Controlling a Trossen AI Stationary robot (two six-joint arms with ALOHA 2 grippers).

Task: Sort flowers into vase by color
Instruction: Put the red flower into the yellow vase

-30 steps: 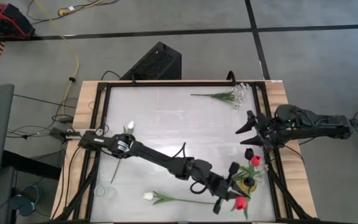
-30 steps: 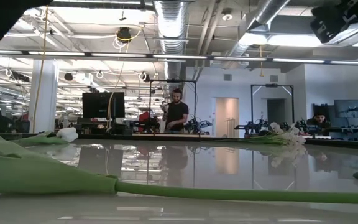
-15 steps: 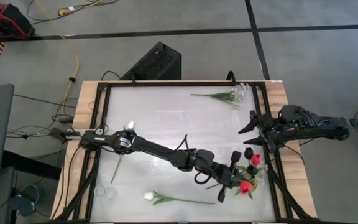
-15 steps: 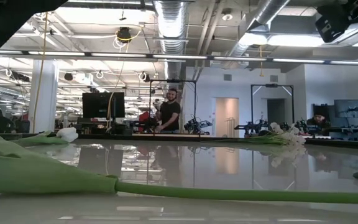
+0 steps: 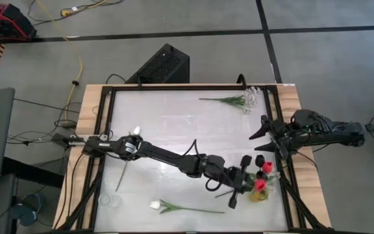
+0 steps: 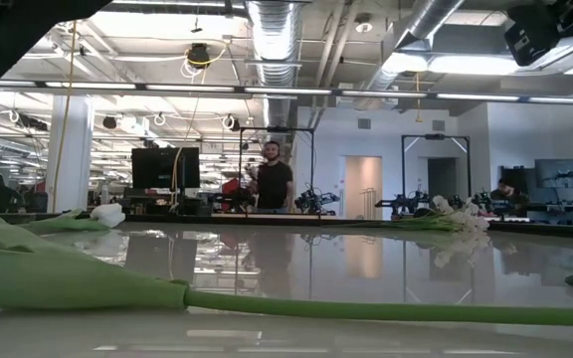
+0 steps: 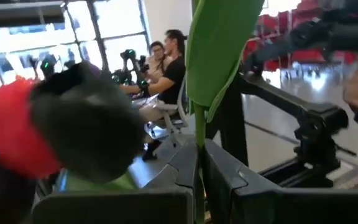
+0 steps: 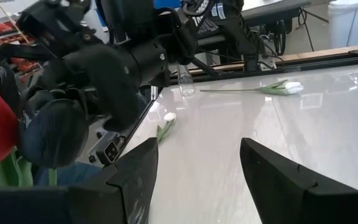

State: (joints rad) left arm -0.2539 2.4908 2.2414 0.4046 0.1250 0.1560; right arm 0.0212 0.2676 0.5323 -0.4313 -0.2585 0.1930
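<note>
In the high view my left gripper [image 5: 247, 183] reaches to the table's right near corner, shut on a red tulip [image 5: 260, 186] whose head is over the vase [image 5: 262, 195]. A second red tulip [image 5: 266, 168] and two near-black tulips [image 5: 260, 159] stand in that vase. My right gripper [image 5: 262, 138] hovers open just beyond the vase, on its far side. Two white tulips [image 5: 135, 132] [image 5: 154, 205] lie flat on the table's left and near parts. A sprig of tiny white blossoms [image 5: 242, 101] lies at the far edge. My left gripper pinches the red tulip's green stem [image 7: 198, 146] between its two fingers, which lie across the stem; a leaf [image 7: 219, 50] rises past them. The tulip is lifted clear of the table. In the high view its lower stem [image 5: 223, 193] trails toward the table's left.
A small clear glass [image 5: 106, 200] stands at the near left corner. The dark frame rail [image 5: 284, 175] runs along the table's right edge beside the vase. Open table surface lies in the middle. People show in the room beyond the table [image 6: 272, 184].
My left gripper has carried the red tulip from near the near edge toward the far edge, up to the vase. The tulip's head now sits beside the red and near-black tulips in the vase.
</note>
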